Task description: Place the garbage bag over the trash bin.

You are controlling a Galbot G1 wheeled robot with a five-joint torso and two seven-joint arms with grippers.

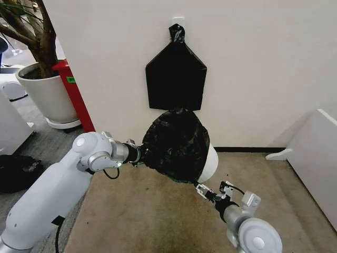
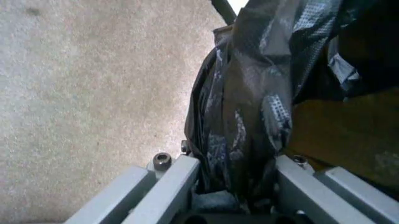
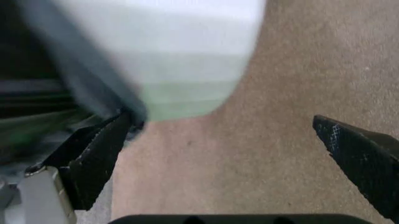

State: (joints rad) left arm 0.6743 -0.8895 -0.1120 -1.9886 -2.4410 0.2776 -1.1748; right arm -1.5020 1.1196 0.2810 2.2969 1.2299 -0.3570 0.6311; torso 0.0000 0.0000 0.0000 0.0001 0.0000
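The garbage bag [image 1: 175, 145], glossy crinkled black plastic, is draped over the top and front of the trash bin [image 1: 211, 163], whose white side shows at the bag's right edge. My left gripper [image 1: 139, 154] is at the bag's left side, shut on a bunch of the plastic; in the left wrist view the garbage bag [image 2: 249, 116] fills the gap between the fingers [image 2: 171, 184]. My right gripper [image 1: 213, 188] is low beside the bin's front right, open. In the right wrist view its black fingers [image 3: 93, 154] stand wide apart, one touching the bag's edge under the blurred white trash bin [image 3: 187, 56].
A knotted black bag bundle [image 1: 175, 79] hangs on the wall right above the bin. A large white plant pot [image 1: 47, 97] and a red post [image 1: 76, 97] stand at the left, a white panel [image 1: 316, 158] at the right. Beige carpet [image 1: 152, 211] lies in front.
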